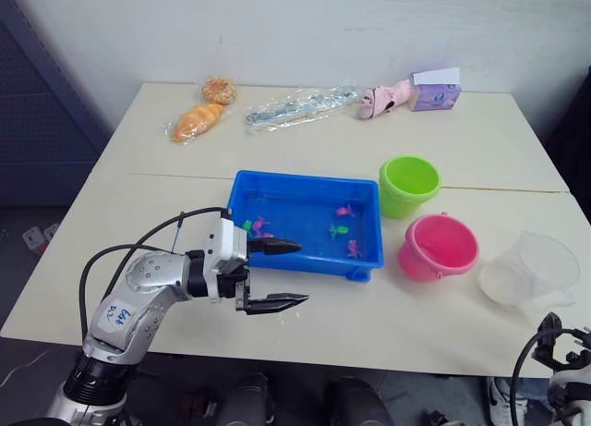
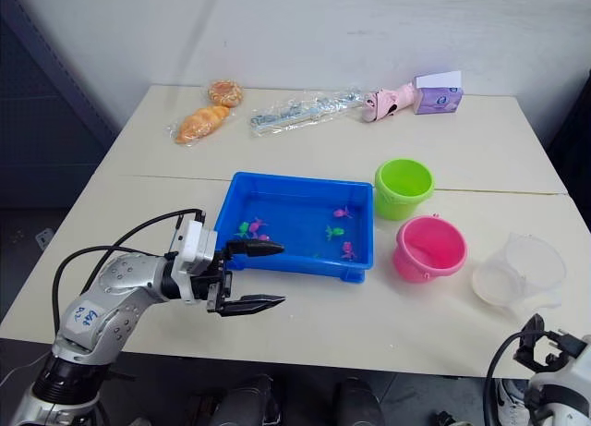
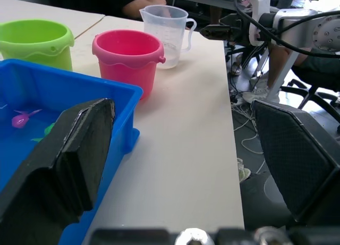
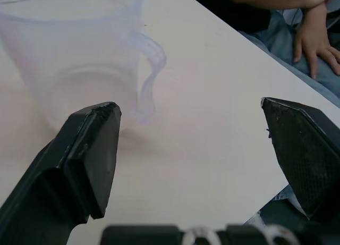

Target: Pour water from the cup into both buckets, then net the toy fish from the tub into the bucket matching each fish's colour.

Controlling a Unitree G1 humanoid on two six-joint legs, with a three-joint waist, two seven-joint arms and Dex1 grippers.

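The blue tub (image 1: 305, 178) sits mid-table with several tiny pink and green toy fish (image 1: 338, 230) in shallow water. Right of it stand the lime green bucket (image 1: 408, 184) and, nearer me, the pink bucket (image 1: 437, 246). The clear cup (image 1: 531, 269) stands upright near the table's right front edge. My left gripper (image 1: 303, 273) is open and empty at the tub's near left corner, one finger over the rim. My right gripper (image 4: 191, 144) is open and empty, low off the table's front right edge, facing the cup's handle (image 4: 149, 69).
Along the table's far edge lie two bagged breads (image 1: 199, 121), a clear plastic packet (image 1: 300, 105), a pink toy (image 1: 386, 97) and a purple box (image 1: 436, 91). A person's hand (image 4: 313, 37) rests beyond the table's right side.
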